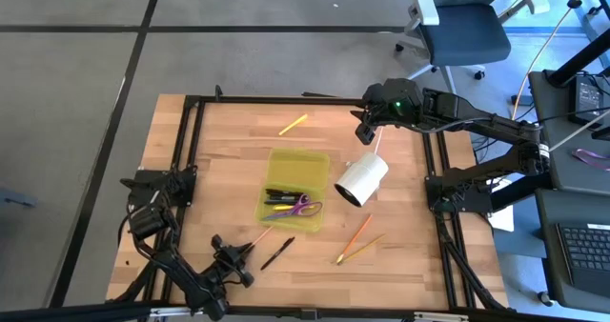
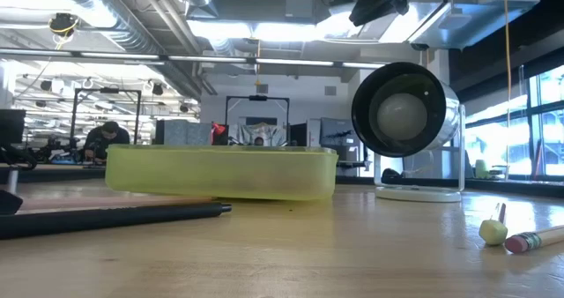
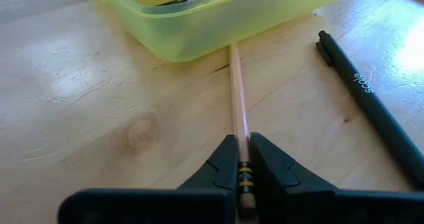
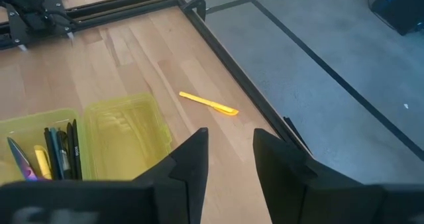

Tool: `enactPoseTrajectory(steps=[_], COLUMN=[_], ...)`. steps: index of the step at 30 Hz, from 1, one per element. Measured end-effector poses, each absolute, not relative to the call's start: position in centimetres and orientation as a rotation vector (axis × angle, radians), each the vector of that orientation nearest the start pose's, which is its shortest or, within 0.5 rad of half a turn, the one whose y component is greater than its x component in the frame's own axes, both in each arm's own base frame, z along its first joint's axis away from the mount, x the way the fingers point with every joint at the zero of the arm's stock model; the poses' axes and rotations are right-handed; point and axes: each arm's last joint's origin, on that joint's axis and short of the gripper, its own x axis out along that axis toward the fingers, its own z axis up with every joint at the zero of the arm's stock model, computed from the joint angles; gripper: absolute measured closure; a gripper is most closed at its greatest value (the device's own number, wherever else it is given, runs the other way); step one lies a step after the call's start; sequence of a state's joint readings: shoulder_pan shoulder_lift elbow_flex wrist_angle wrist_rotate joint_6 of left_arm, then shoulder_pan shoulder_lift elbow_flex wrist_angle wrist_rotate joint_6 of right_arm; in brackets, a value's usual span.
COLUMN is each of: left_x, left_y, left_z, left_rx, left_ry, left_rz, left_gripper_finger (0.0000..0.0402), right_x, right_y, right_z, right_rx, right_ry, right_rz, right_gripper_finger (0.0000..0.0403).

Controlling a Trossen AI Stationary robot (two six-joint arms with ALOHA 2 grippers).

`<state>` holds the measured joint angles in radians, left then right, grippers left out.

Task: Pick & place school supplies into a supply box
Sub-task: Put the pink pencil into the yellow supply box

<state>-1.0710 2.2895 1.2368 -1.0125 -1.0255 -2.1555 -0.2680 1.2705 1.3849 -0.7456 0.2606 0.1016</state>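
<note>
The yellow-green supply box (image 1: 293, 191) sits mid-table and holds pens, a yellow marker and purple scissors (image 1: 307, 207). My left gripper (image 3: 240, 141) is low at the near side (image 1: 233, 258), shut on a pale wooden pencil (image 3: 236, 85) that points at the box's near wall. A black pen (image 1: 277, 253) lies beside it. Two orange pencils (image 1: 356, 240) lie near the right side, and a yellow pen (image 1: 294, 124) lies toward the far edge. My right gripper (image 4: 228, 158) hangs open high above the far right (image 1: 367, 131). My left gripper pinches the pencil between its two fingers just ahead of the banded ferrule (image 3: 238, 128), at the pencil's blunt end. The fingers come in nearly level from the table's near side and lie along the pencil. The pencil's far tip (image 3: 232, 48) reaches the foot of the box wall.
A white cylinder (image 1: 362, 179) sits on a white stand to the right of the box, below my right arm. A black frame (image 1: 286, 100) rims the table. Bare wood lies left of the box. In the low view an eraser end (image 2: 529, 241) and a small yellow-green cap (image 2: 493, 230) rest close by.
</note>
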Motion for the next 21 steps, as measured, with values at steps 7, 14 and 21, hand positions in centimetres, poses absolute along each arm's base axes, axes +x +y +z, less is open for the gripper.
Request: enactPoseTrajectory(steps=[7,14,21], left_x=[18.6,19.1,18.8], left_y=[-28.9,-30.2,-30.6], left_z=[5.9,7.4,9.2], left_rx=[-0.205,-0.253,-0.27], left_ry=[0.489,0.544,0.598], left_rz=[0.802,0.819,0.819], left_gripper_finger=[0.0389,0.0389,0.0389], right_x=[24.5,24.5,24.5], right_y=[-7.5,-7.5,-7.5], right_z=[38.7,38.7,38.7], right_rx=[0.098,0.095,0.094], right_ry=[0.612,0.613,0.613], right_rz=[-0.542,-0.541,-0.541], right_gripper_finger=[0.0279,0.0279,0.0279])
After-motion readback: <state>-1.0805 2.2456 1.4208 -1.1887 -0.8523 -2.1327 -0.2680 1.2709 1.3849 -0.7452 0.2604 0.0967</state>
